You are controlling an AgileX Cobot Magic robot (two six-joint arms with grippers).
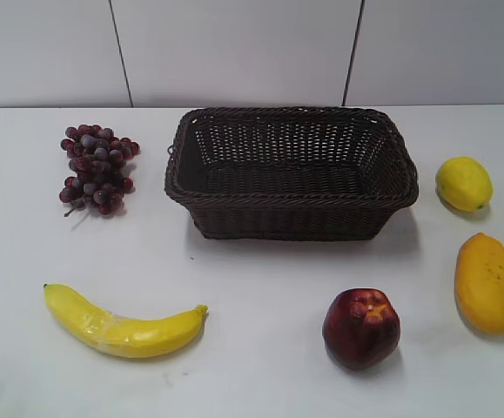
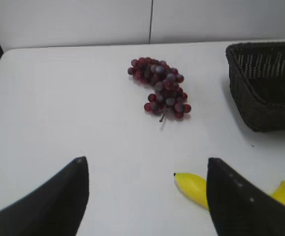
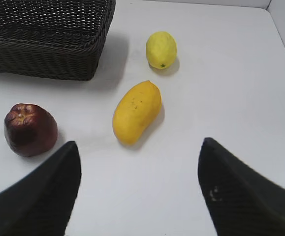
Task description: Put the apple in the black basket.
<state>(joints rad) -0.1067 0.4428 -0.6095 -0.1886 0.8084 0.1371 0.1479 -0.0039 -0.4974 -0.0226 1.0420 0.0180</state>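
The dark red apple [image 1: 361,327] sits on the white table in front of the black basket [image 1: 292,220], to its right. It also shows at the left of the right wrist view [image 3: 30,130], left of and beyond my open, empty right gripper [image 3: 138,147]. The woven basket is empty and shows in that view's top left [image 3: 44,61] and at the right edge of the left wrist view [image 2: 265,93]. My left gripper [image 2: 147,164] is open and empty above bare table. Neither gripper shows in the exterior view.
A grape bunch [image 1: 97,168] lies left of the basket. A banana [image 1: 121,327] lies front left, partly behind my left gripper's right finger [image 2: 194,189]. A lemon [image 1: 463,183] and a mango [image 1: 486,281] lie right of the basket.
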